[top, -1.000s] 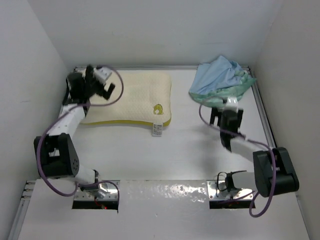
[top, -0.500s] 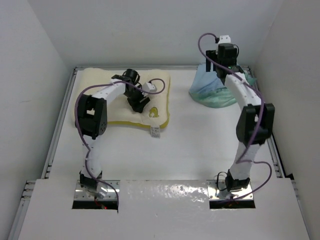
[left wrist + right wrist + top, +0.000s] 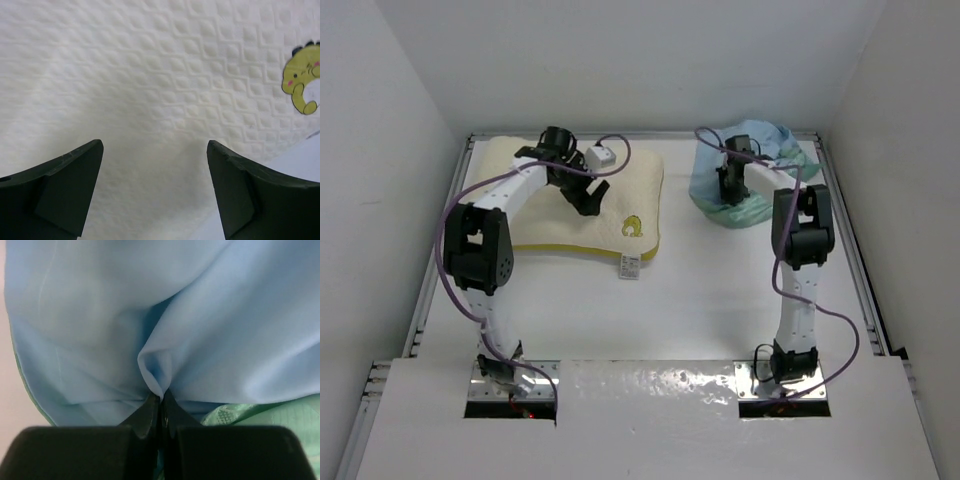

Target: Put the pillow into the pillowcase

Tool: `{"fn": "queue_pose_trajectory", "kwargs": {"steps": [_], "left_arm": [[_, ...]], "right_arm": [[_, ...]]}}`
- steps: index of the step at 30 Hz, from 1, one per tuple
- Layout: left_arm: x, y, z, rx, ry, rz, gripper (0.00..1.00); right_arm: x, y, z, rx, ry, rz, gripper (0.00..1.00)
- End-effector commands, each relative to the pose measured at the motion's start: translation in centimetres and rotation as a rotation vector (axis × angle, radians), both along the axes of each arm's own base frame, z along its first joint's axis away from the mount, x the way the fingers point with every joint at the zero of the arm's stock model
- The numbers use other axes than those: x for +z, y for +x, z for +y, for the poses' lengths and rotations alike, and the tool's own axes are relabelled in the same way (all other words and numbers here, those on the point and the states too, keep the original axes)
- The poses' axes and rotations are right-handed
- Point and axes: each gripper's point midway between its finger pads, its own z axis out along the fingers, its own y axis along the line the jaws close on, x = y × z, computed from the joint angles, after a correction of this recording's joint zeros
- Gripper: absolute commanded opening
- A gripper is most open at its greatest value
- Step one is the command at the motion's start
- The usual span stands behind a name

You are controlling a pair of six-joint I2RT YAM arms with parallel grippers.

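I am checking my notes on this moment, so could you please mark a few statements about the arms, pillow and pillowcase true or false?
1. The right gripper is shut on a fold of the pillowcase. True.
2. The left gripper is clamped on the pillow. False: it is open over the pillow's textured face.
3. The pillow is inside the pillowcase. False: they lie apart, pillow left, pillowcase right.
4. The yellow logo on the pillow faces up. True.

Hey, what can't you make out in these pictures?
- Print on the tag: too small, top view.
- Opening of the pillowcase: hidden by its own folds and the right arm, top view.
- Whether the left fingers touch the pillow: left wrist view lacks depth.
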Motion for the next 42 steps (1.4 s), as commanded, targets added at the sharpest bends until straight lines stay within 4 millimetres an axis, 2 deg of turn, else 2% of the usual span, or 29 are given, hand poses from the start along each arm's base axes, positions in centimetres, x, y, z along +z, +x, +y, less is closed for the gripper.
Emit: {"fn": "queue_pose_trajectory", "kwargs": {"steps": [1,2,3,4,5,6,8,10,11,13,14,15,16,17,18,19,20,22,26,30,31,32,34,35,36,37,38,40,42], "left_arm": [[8.3,2.9,-1.1,0.030,-0.140,-0.183,0.83],[8.9,3.1,-1.5,0.025,-0.163,-0.185,0.83],[9.7,3.6,-1.9,0.034,-0.186,-0.189,0.83],[10.1,3.8,-2.2,0.032,-0.203,-0.190,0.83],[10.5,3.8,-2.8,0.014,-0.235,-0.184,0.83],[10.8,4.1,-3.6,-0.002,-0.262,-0.176,0.83],[11.4,4.4,-5.4,-0.034,-0.282,-0.184,0.83],[9.7,4.8,-7.3,-0.048,-0.283,-0.144,0.83],[8.4,4.8,-9.5,-0.076,-0.272,-0.116,0.83],[6.8,4.5,-11.7,-0.112,-0.233,-0.094,0.83],[5.8,4.0,-13.0,-0.139,-0.206,-0.083,0.82],[4.2,3.0,-15.7,-0.203,-0.179,-0.074,0.82],[3.6,2.7,-16.9,-0.221,-0.162,-0.079,0.82],[2.9,2.4,-18.0,-0.234,-0.150,-0.081,0.83],[2.1,1.9,-20.1,-0.266,-0.167,-0.079,0.85],[1.8,1.5,-21.0,-0.285,-0.192,-0.070,0.87],[2.1,0.9,-22.6,-0.330,-0.255,-0.065,0.93],[1.9,-0.7,-24.4,-0.405,-0.335,-0.014,0.95],[0.5,-4.6,-27.0,-0.551,-0.377,0.038,0.97],[-1.7,-6.3,-27.9,-0.549,-0.420,0.113,0.98],[-2.6,-6.8,-28.1,-0.537,-0.426,0.139,0.95],[-3.2,-7.1,-28.2,-0.530,-0.429,0.156,0.91],[-4.4,-7.5,-28.4,-0.495,-0.437,0.187,0.72],[-4.9,-7.5,-28.3,-0.480,-0.434,0.198,0.62],[-5.5,-7.6,-28.3,-0.467,-0.428,0.212,0.31],[-5.7,-7.4,-28.2,-0.433,-0.425,0.232,0.10],[-5.9,-7.2,-28.0,-0.406,-0.415,0.238,0.00],[-5.0,-6.0,-27.7,-0.375,-0.433,0.243,0.00],[-1.0,-1.9,-27.0,-0.287,-0.479,0.194,0.00]], "right_arm": [[1.4,-10.6,7.4,0.227,0.125,0.167,0.00],[2.2,-12.7,8.5,0.347,0.101,0.149,0.00],[2.8,-15.8,11.7,0.494,0.103,0.138,0.00],[1.6,-20.1,11.5,0.571,0.085,0.189,0.00],[4.7,-20.9,12.1,0.590,0.101,0.093,0.00],[4.3,-22.7,11.6,0.518,0.126,0.103,0.47],[7.1,-22.3,10.4,0.431,0.138,0.002,0.99],[8.8,-20.9,7.9,0.281,0.118,-0.051,0.99],[10.3,-19.7,6.2,0.200,0.120,-0.090,0.99],[11.3,-18.6,4.2,0.048,0.158,-0.122,0.95],[11.7,-18.3,3.5,0.003,0.169,-0.136,0.85],[12.0,-17.8,2.2,-0.056,0.175,-0.156,0.70],[11.6,-18.0,1.7,-0.110,0.181,-0.148,0.50],[11.3,-17.8,0.8,-0.156,0.157,-0.153,0.21],[10.6,-18.0,0.2,-0.194,0.147,-0.126,0.19],[10.2,-18.1,-0.1,-0.243,0.159,-0.113,0.23],[9.8,-18.2,-0.4,-0.269,0.163,-0.101,0.59],[8.4,-18.4,-1.0,-0.326,0.185,-0.076,0.77],[5.8,-19.2,-2.0,-0.408,0.234,-0.049,0.82],[2.8,-19.4,-0.8,-0.434,0.312,-0.011,0.72],[2.6,-18.8,-0.3,-0.421,0.341,-0.033,0.68],[2.4,-18.4,-0.4,-0.428,0.340,-0.038,0.52],[2.3,-17.4,-0.8,-0.441,0.330,-0.041,0.30],[2.4,-17.1,-1.1,-0.442,0.318,-0.047,0.15],[2.6,-16.7,-1.7,-0.450,0.305,-0.060,0.07],[3.2,-16.2,-2.1,-0.448,0.294,-0.074,0.00],[3.6,-15.9,-2.8,-0.445,0.269,-0.085,0.00],[5.2,-15.5,-5.0,-0.486,0.230,-0.110,0.00],[6.7,-15.5,-7.9,-0.551,0.218,-0.144,0.00]]}}
